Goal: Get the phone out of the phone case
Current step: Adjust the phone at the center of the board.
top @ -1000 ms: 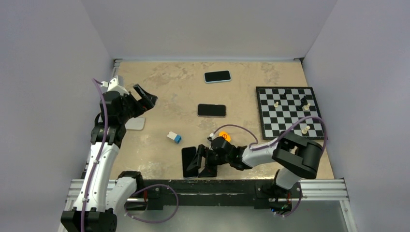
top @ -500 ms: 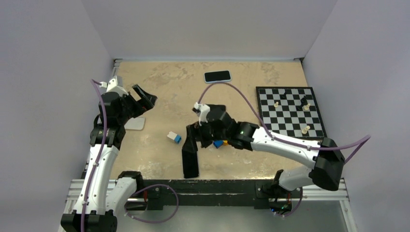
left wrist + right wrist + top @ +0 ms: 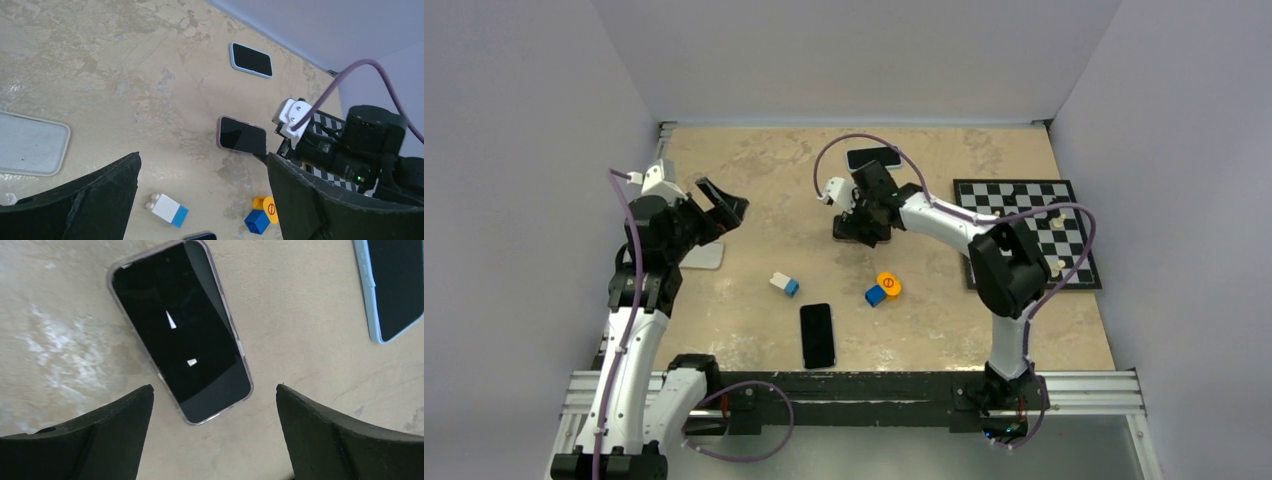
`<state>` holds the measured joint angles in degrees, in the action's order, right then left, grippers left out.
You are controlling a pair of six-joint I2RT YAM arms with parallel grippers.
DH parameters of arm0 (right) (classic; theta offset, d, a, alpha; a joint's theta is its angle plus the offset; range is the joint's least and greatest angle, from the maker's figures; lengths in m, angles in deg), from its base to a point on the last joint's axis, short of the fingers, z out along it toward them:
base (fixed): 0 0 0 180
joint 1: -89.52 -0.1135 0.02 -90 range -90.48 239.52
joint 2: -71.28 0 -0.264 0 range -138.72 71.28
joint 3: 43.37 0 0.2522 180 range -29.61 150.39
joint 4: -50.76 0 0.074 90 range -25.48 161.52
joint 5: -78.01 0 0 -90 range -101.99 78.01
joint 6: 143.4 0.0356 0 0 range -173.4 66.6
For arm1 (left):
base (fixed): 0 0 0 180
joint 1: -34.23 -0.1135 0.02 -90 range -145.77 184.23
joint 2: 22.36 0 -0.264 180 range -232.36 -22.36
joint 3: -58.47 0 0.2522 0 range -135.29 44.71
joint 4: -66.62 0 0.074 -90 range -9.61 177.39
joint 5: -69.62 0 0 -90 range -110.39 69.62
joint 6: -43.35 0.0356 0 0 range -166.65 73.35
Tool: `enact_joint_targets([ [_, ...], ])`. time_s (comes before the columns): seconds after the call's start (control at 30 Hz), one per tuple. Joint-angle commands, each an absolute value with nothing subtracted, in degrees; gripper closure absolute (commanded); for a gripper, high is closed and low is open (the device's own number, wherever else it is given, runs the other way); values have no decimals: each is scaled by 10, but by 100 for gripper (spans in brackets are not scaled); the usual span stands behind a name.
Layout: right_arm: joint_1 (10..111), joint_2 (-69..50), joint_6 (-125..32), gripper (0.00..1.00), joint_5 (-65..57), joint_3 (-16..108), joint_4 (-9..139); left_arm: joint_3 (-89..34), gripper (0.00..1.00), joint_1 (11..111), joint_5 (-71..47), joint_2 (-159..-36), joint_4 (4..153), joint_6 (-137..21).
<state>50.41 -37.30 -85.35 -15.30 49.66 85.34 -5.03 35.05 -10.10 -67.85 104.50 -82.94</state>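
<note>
Since a second ago my right pincer has swung from the near edge to hover, jaws apart, over the phone, cased, flat on the table. My left pincer is apart, idle. Risk: the case seems slick; an off-centre squeeze could skid it.

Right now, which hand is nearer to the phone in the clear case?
Right. The right hand hangs open directly above the cased phone, fingers either side of it; the left hand is far off to its left, also open.
</note>
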Motion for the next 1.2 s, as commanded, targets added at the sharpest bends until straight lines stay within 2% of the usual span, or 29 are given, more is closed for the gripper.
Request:
enact_joint_targets([
  [0.0, 527, -435, -983, 6, -74, 599, 959, -46, 0, 342, -89, -668, 1012, -821],
  [0.23, 589, -493, -994, 5, 82, 687, 982, -42, 0, 326, -73, -665, 1002, -830],
  [0.43, 607, -588, -1011, 7, 159, 810, 1103, -41, 0, 313, -55, -668, 995, -835],
  [0.9, 603, -617, -983, 9, 174, 833, 1165, -33, 0, 280, -17, -687, 973, -861],
  [1.0, 595, -602, -978, 4, 170, 812, 1168, -33, 0, 278, -16, -691, 974, -862],
  [1.1, 588, -588, -950, 3, 149, 789, 1151, -33, 0, 277, -15, -694, 973, -864],
  [1.17, 578, -577, -904, 2, 85, 761, 1111, -32, 0, 276, -14, -696, 973, -865],
])
